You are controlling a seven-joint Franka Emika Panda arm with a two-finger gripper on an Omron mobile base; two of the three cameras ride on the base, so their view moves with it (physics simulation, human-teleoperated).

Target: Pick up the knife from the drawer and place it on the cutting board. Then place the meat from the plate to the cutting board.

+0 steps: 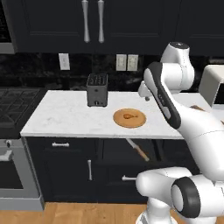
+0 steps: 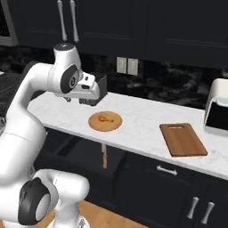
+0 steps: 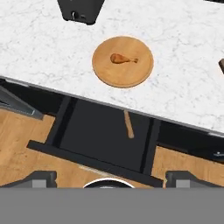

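Observation:
The wide black drawer point(image 3: 78, 131) stands pulled out under the counter, its inside dark. In it lies the knife point(image 3: 128, 124), a tan wooden handle pointing toward the drawer front; it also shows at the knife point(image 1: 139, 150) and the knife point(image 2: 104, 156). On the white counter sits a round wooden plate point(image 3: 141, 70) with the meat point(image 3: 122, 58), a small drumstick, on it. The reddish-brown cutting board point(image 2: 183, 139) lies to the plate's right, bare. My gripper point(image 3: 111, 177) hangs high above the drawer, open, its fingertips point(image 3: 41, 178) far apart with nothing between them.
A black toaster point(image 1: 97, 89) stands at the back of the counter, left of the plate point(image 1: 139, 120). A stove point(image 1: 13, 105) adjoins the counter on the left. A white appliance point(image 2: 218, 111) sits beyond the cutting board. Dark wall cabinets hang overhead.

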